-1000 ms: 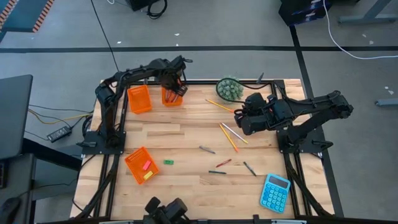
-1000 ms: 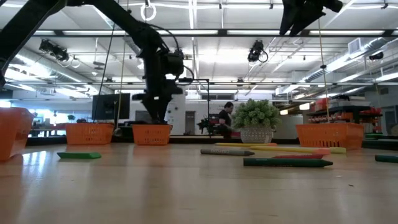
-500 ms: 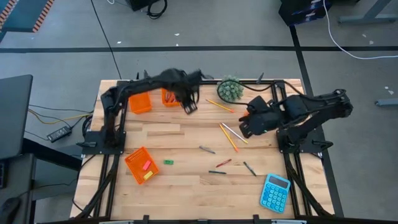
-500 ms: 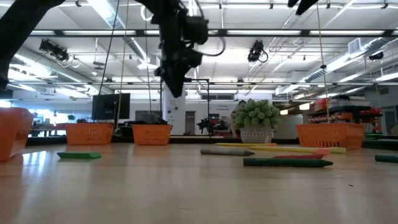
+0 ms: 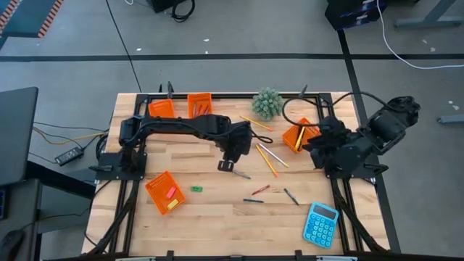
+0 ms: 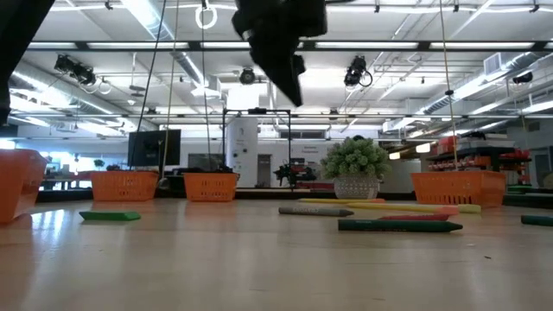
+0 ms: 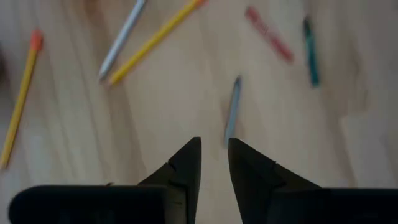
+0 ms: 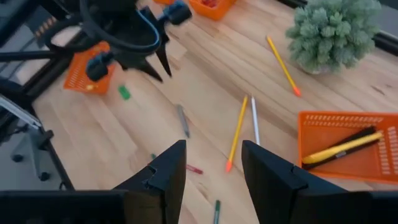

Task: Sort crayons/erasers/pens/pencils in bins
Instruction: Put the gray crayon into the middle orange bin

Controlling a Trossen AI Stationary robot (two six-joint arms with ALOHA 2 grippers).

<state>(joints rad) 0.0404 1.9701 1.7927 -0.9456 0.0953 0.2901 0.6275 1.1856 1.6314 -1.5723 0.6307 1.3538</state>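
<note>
Wooden table (image 5: pixel 188 217); my left gripper (image 7: pixel 213 154), fingers narrow and empty, hovers to the upper left of the grey crayon (image 7: pixel 232 112). Next, I judge: descend, pinch it.

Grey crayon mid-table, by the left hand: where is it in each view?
High: grey crayon at table centre.
Low: lying mid-picture, in front of the potted plant.
Left wrist: mid-picture.
Right wrist: mid-picture.
Landmark: potted plant; not in the left wrist view.
</note>
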